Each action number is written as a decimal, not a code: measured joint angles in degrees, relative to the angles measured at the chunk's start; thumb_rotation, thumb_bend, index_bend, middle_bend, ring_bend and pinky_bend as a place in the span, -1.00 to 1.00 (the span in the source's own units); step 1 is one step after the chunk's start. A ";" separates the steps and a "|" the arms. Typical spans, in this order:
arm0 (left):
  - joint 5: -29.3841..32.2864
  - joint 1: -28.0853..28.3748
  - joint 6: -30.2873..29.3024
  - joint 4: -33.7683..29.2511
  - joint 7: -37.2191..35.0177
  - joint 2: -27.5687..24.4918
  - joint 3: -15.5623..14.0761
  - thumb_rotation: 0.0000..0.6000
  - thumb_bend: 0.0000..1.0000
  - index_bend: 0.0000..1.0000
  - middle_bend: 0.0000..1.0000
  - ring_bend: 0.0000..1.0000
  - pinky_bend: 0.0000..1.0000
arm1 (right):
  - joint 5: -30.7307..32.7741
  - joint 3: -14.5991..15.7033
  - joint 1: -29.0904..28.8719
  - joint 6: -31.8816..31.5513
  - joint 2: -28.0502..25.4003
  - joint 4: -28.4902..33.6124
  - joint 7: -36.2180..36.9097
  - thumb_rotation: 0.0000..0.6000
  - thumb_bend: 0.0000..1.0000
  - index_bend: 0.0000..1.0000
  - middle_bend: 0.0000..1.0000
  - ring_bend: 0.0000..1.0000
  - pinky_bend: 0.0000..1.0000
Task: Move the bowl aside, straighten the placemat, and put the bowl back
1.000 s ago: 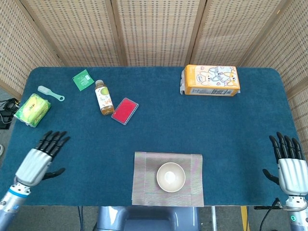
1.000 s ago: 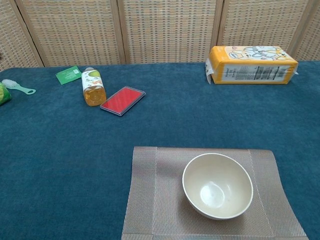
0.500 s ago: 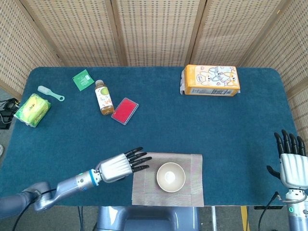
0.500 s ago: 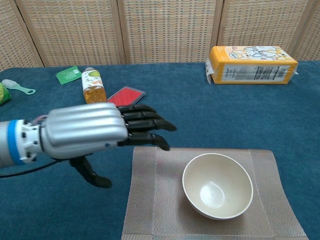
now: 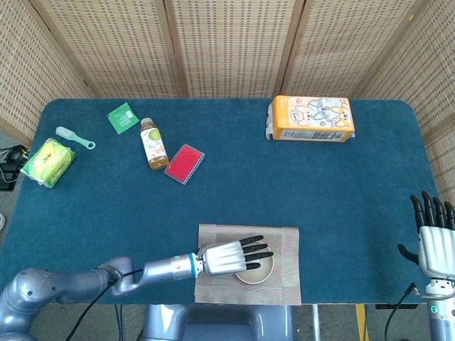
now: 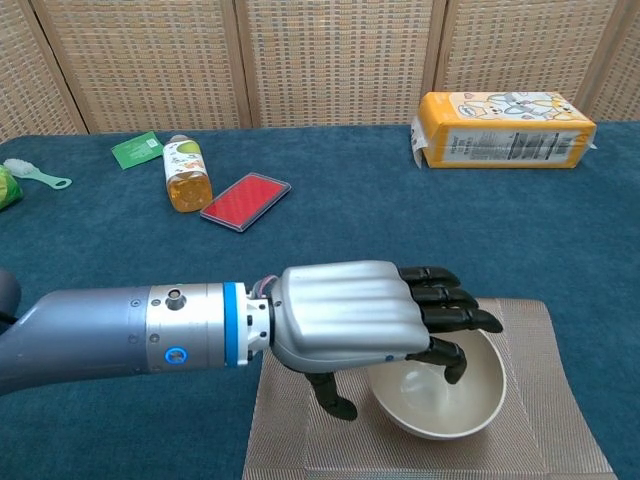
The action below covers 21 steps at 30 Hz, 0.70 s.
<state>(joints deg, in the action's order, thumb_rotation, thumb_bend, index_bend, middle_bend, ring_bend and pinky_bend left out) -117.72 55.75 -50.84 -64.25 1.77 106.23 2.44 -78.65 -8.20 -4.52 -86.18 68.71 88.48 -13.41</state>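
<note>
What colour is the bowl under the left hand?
The bowl is plain cream or off-white, with no pattern. The chest view shows it best.

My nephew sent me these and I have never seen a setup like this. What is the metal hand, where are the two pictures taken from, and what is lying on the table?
It is a two-armed robot with human-like hands, steered remotely by a person. One picture looks down from its head, the other forward from its chest. Its left hand is spread over a cream bowl that sits on a grey placemat; it holds nothing yet. Its right hand waits, open, at the table edge. Also on the blue table: an orange package, a drink bottle, a red case, a green packet, a small brush and a green pack.
</note>
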 measured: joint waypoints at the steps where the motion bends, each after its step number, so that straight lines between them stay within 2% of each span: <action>1: 0.27 0.23 0.11 0.08 0.25 0.36 -0.02 1.00 -0.38 -0.17 -1.00 -1.00 -1.00 | -0.03 -0.03 0.05 -0.13 -0.07 0.06 0.11 1.00 -1.00 -1.00 -1.00 -1.00 -1.00; 3: 0.87 0.69 0.34 0.29 1.01 1.17 -0.03 1.00 -0.21 0.03 -1.00 -1.00 -1.00 | -0.17 -0.11 0.23 -0.58 -0.38 0.35 0.65 1.00 -1.00 -1.00 -1.00 -1.00 -1.00; 6: 2.31 1.24 0.53 0.47 2.49 1.91 -0.17 1.00 -0.08 0.24 -1.00 -1.00 -1.00 | -0.41 -0.09 0.47 -0.91 -0.84 0.68 1.30 1.00 -1.00 -1.00 -1.00 -1.00 -1.00; 9: 3.70 1.51 0.39 0.21 3.21 1.97 -0.32 1.00 0.02 0.35 -1.00 -1.00 -1.00 | -0.55 0.05 0.52 -0.90 -0.97 0.82 1.48 1.00 -1.00 -1.00 -1.00 -1.00 -1.00; 15: 5.81 1.57 -2.13 -1.26 4.34 0.28 0.43 1.00 0.06 0.37 -1.00 -1.00 -1.00 | -0.86 0.25 0.56 -0.96 -1.09 1.11 1.56 1.00 -1.00 -1.00 -1.00 -1.00 -1.00; 21: 9.84 0.88 -4.73 -3.13 4.59 -5.08 3.03 1.00 0.06 0.38 -1.00 -1.00 -1.00 | -1.35 0.65 0.54 -0.91 -1.03 1.44 1.08 1.00 -1.00 -1.00 -1.00 -1.00 -1.00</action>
<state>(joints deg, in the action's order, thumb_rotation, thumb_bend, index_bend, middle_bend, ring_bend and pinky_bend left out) -107.88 56.62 -55.58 -67.37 6.36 101.16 5.47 -80.00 -7.55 -3.99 -87.09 67.67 89.92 -12.33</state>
